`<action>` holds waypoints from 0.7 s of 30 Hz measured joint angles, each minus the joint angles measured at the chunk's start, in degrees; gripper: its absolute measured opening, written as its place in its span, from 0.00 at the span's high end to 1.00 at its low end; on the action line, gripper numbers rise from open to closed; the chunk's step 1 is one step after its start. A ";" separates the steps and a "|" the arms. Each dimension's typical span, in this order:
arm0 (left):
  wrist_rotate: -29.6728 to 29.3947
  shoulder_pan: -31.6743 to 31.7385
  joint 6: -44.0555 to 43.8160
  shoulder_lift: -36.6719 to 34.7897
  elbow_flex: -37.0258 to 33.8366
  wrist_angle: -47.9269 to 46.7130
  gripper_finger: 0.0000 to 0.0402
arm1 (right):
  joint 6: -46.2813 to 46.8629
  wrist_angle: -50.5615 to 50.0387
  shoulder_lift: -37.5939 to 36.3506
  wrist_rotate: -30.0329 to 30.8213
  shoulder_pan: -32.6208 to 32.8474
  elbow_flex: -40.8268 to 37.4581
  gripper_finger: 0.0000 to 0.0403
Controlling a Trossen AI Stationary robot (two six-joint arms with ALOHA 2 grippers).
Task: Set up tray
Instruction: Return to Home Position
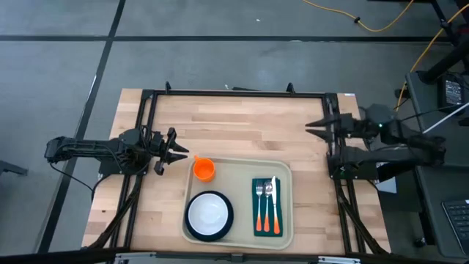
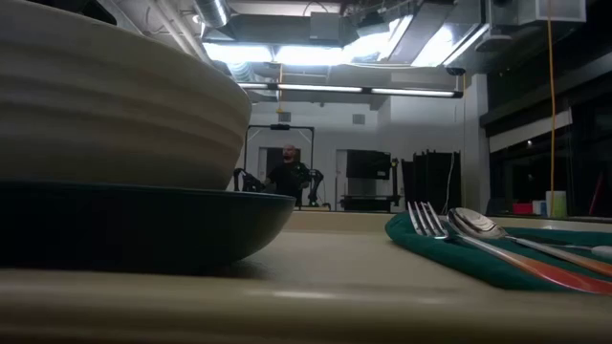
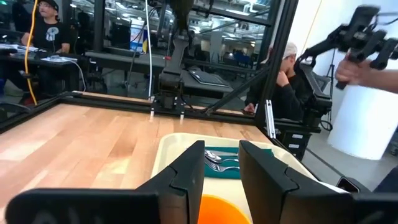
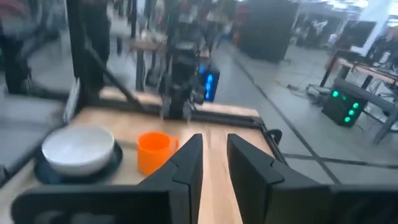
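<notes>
The cream tray point(image 1: 240, 171) lies on the near middle of the wooden table. On it stand an orange cup point(image 1: 204, 169) at its far left corner, a white bowl point(image 1: 209, 213) on a dark teal plate point(image 2: 143, 225), and a green napkin point(image 1: 267, 224) bearing a fork and spoon point(image 2: 459, 227). My left gripper point(image 1: 179, 154) hovers level just left of the cup, fingers a little apart around nothing; its wrist view shows the cup point(image 3: 224, 211) below the fingers. My right gripper point(image 1: 315, 125) hangs above the table's far right, fingers narrowly apart and empty.
A black metal frame point(image 1: 234, 93) borders the table's far and side edges. Bare wood point(image 1: 234, 125) stretches between the tray and the far edge. People sit and stand in the room beyond the table point(image 3: 283, 68).
</notes>
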 joint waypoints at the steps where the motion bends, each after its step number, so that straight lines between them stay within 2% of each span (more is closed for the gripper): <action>1: 0.00 0.01 -0.01 0.00 0.00 0.00 0.77 | 1.82 1.52 -2.92 -0.39 -0.49 -3.01 0.80; 7: -0.04 0.00 -0.02 0.00 0.00 0.00 0.77 | 10.18 14.67 -20.80 -0.15 -1.11 -21.41 0.80; 12: -0.06 0.00 -0.02 0.00 0.00 -0.03 0.76 | 11.56 22.74 -30.84 5.74 -1.11 -34.66 0.80; 17: -0.07 0.02 0.00 0.13 0.00 -0.04 0.77 | 12.95 41.66 -29.48 7.20 -1.10 -47.89 0.80; 21: -0.08 0.02 -0.02 0.17 0.00 -0.46 0.77 | 16.35 34.02 -27.68 6.93 -0.98 -47.99 0.80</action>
